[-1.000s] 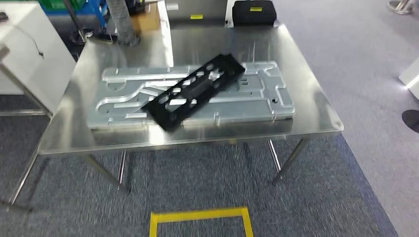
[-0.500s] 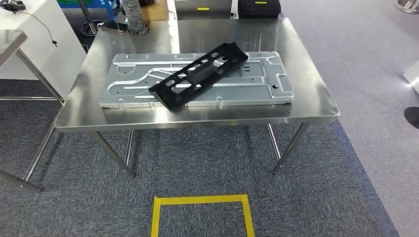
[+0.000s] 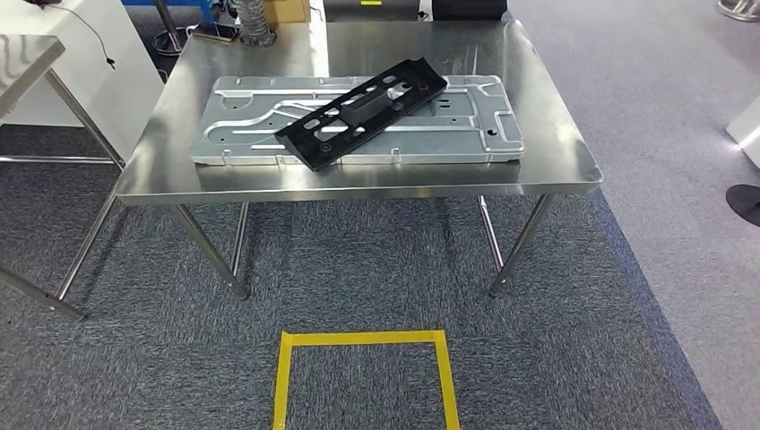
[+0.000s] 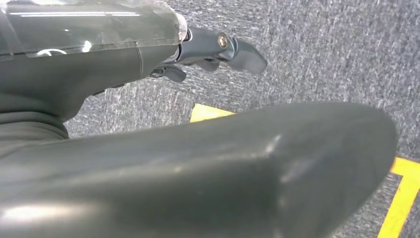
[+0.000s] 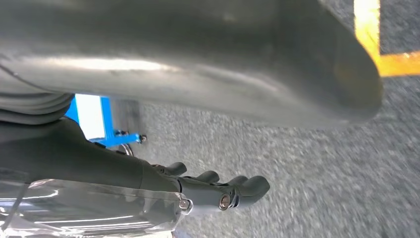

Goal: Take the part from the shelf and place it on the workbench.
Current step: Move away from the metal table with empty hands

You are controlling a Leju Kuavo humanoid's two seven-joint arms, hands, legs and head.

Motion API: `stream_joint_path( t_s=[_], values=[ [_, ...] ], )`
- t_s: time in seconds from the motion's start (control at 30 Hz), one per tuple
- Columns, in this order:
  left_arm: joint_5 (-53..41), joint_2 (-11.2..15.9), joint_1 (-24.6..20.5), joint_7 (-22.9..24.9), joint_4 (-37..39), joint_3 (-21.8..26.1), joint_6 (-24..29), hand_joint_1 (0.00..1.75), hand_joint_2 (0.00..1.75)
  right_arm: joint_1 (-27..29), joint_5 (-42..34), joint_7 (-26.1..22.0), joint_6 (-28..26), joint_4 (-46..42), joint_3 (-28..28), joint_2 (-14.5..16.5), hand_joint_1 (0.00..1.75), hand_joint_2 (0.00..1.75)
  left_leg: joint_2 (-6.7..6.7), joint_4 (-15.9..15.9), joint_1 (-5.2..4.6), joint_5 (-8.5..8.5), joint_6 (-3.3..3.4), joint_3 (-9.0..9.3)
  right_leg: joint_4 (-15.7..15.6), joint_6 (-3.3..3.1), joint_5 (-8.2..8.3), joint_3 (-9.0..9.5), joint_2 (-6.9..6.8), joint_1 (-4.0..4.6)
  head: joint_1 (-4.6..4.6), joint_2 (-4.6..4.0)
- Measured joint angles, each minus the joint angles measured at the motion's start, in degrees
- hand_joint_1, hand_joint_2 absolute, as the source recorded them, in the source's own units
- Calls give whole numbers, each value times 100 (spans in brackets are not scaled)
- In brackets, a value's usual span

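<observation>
Black and slotted, the part (image 3: 362, 111) already lies across the grey panel (image 3: 466, 125) on the steel workbench (image 3: 376, 179) at twelve o'clock, so placing looks finished, the left hand (image 4: 218, 49) and right hand (image 5: 218, 191) hanging empty, fingers loosely apart.

Workbench (image 3: 358, 184) stands ahead of me, across a strip of carpet. A large flat panel (image 3: 466, 134) lies on its top, long side running left to right. The part (image 3: 363, 112) rests on that panel, set diagonally, its near end to the left and its far end to the right. A taped floor square (image 3: 363, 339) lies near me, in front of the bench. A second table (image 3: 27, 54) stands at far left. My hands hang over the carpet: left hand (image 4: 218, 47), right hand (image 5: 225, 191).
</observation>
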Motion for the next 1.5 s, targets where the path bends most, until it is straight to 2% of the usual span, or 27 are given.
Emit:
stream_joint_path(
  t_s=[0.07, 0.17, 0.2, 0.23, 0.27, 0.3, 0.33, 0.4, 0.47, 0.53, 0.57, 0.63, 0.7, 0.73, 0.77, 0.83, 0.87, 0.93, 0.97, 1.03, 1.1, 1.2, 1.23, 1.3, 1.37, 1.43, 1.5],
  values=[
    [2, -2, 6, 11, 0, -1, -6, 0, 0, 11, 12, 113, 119, 5, 0, 31, 0, 0, 22, -23, 18, 116, 102, -89, 123, 64, -165, -65, 33, -15, 1, 1],
    [3, 1, 1, 13, -1, 1, -12, 0, 0, 13, 90, 199, 329, 26, 6, 88, 0, 0, 34, -24, 21, 327, 180, -340, 1038, 139, -1002, -312, 70, -62, 2, 1],
    [3, 2, 3, 9, -1, 2, -13, 0, 0, 10, 107, 199, 396, 33, 9, 103, 0, 0, 33, -12, 17, 394, 176, -433, 1377, 157, -1170, -370, 70, -77, 2, 1],
    [2, 3, 5, 3, -1, 1, -16, 0, 0, 7, 119, 184, 457, 38, 13, 115, 0, 0, 34, 8, 13, 455, 168, -526, 1573, 168, -1173, -361, 70, -87, 2, 1],
    [1, 3, 5, -3, -1, 1, -19, 0, 0, 5, 130, 164, 511, 40, 17, 123, 0, 0, 34, 34, 13, 510, 157, -620, 1587, 172, -1049, -266, 70, -94, 2, 1],
    [-1, 2, 4, -8, -1, 0, -22, 0, 0, 2, 141, 145, 551, 42, 23, 128, 0, 0, 33, 63, 13, 560, 142, -711, 1383, 165, -866, -64, 70, -99, 2, 1],
    [-2, 1, 3, -13, -1, -1, -25, 0, 0, -3, 151, 128, 578, 42, 33, 133, 0, 0, 32, 96, 13, 608, 125, -795, 1021, 146, -714, 227, 72, -102, 1, 1],
    [-4, -3, 1, -19, 0, -1, -27, 0, 0, -26, 158, 104, 595, 43, 49, 141, 0, 0, 29, 149, 0, 693, 74, -912, 139, 92, -686, 824, 76, -81, 0, 1],
    [-8, -6, -3, -25, 0, -1, -28, 0, 0, -45, 158, 72, 597, 44, 55, 154, 0, 0, 35, 156, -4, 792, 7, -965, -294, 39, -780, 1051, 78, -44, 0, 1],
    [-13, -3, 2, -26, -1, -1, -28, 0, 0, -43, 162, 31, 607, 46, 61, 172, 0, 0, 28, 160, 8, 840, -66, -1005, -332, -33, -698, 985, 63, -49, 0, 1],
    [-14, -1, 8, -24, -1, 0, -28, 0, 0, -43, 166, 14, 617, 48, 63, 179, 0, 0, 16, 238, 15, 731, -95, -1046, -336, -80, -636, 931, 48, -57, 1, 0],
    [-17, -4, 15, -15, 1, 0, -26, 0, 0, -44, 177, -21, 655, 51, 69, 190, 0, 0, -9, 709, 38, 209, -138, -1196, -342, -149, -503, 785, 19, -64, 0, 0],
    [-19, -13, 16, -5, 2, -1, -23, 0, 0, -42, 183, -64, 693, 51, 75, 189, 0, 0, -10, 1459, 52, -288, -170, -1352, -314, -171, -375, 601, 16, -44, -1, 0],
    [-19, -14, 15, -3, 2, -1, -20, 0, 0, -42, 183, -82, 705, 51, 80, 189, 0, 0, -9, 1732, 54, -344, -179, -1363, -285, -168, -314, 497, 14, -38, -1, 0],
    [-19, -14, 15, -2, 2, -1, -18, 0, 0, -42, 183, -93, 709, 51, 84, 189, 0, 0, -9, 1833, 54, -264, -182, -1294, -247, -161, -261, 389, 14, -34, -1, 0],
    [-19, -14, 10, -1, 2, -1, -15, 0, 0, -42, 183, -102, 714, 51, 89, 190, 0, 0, -10, 1433, 54, 53, -166, -868, -147, -131, -176, 183, 16, -36, -1, 1],
    [-19, -15, 2, 0, 2, -1, -15, 0, 0, -43, 183, -104, 721, 51, 90, 190, 0, 0, -10, 1011, 49, 102, -151, -546, -91, -109, -143, 95, 18, -30, -1, 0],
    [-19, -16, -19, -1, 1, -1, -14, 0, 0, -45, 184, -107, 746, 51, 92, 190, 0, 0, -16, 251, 29, -10, -89, -54, -4, -47, -72, -19, 15, -17, 0, 0],
    [-19, -17, -25, -1, 1, -1, -14, 0, 0, -46, 185, -108, 763, 51, 93, 189, 0, 0, -18, 64, 15, -83, -50, 39, 13, -13, -30, -46, 13, -13, 0, 0],
    [-17, -21, -14, 1, 2, -1, -10, 0, 0, -46, 190, -113, 786, 51, 96, 185, 0, 0, -9, 1, 12, -50, 50, -12, 22, 53, 31, -81, 13, -24, 1, 1],
    [-9, -27, -4, 6, 2, 0, 1, 0, 0, -39, 208, -128, 801, 52, 96, 176, 0, 0, 8, -21, 27, 47, 155, -110, 229, 111, -208, -183, 40, -43, 1, 0],
    [2, -30, 2, 10, 2, 2, 22, 0, 0, -31, 238, -154, 815, 55, 96, 172, 0, 0, 14, -18, 21, 209, 212, -314, 1238, 179, -967, -500, 66, -78, 1, 1],
    [3, -30, 6, 11, 2, 2, 26, 0, 0, -31, 243, -160, 815, 55, 96, 172, 0, 0, 16, -11, 15, 257, 210, -381, 1528, 192, -1067, -556, 66, -83, 1, 1],
    [2, -31, 10, 11, 2, 2, 28, 0, 0, -29, 245, -164, 814, 55, 96, 170, 0, 0, 17, 9, 9, 337, 194, -488, 1504, 187, -918, -357, 66, -86, 1, 1],
    [2, -36, 8, 11, 2, 2, 28, 0, 0, -33, 246, -170, 814, 54, 96, 167, 0, 0, 15, 36, 4, 390, 170, -553, 693, 130, -643, 239, 67, -74, 1, 0],
    [19, -44, 4, 26, 2, 2, 29, 0, 0, -45, 244, -173, 821, 53, 96, 163, 0, 0, 16, 60, -10, 431, 124, -595, -58, 63, -581, 711, 65, -43, 1, 0],
    [49, -47, 0, 89, 2, 5, 37, 0, 0, -50, 213, -161, 830, 53, 96, 162, 0, 0, 21, 64, -15, 478, 57, -621, -272, 13, -602, 793, 64, -17, -1, 0]
  ],
)
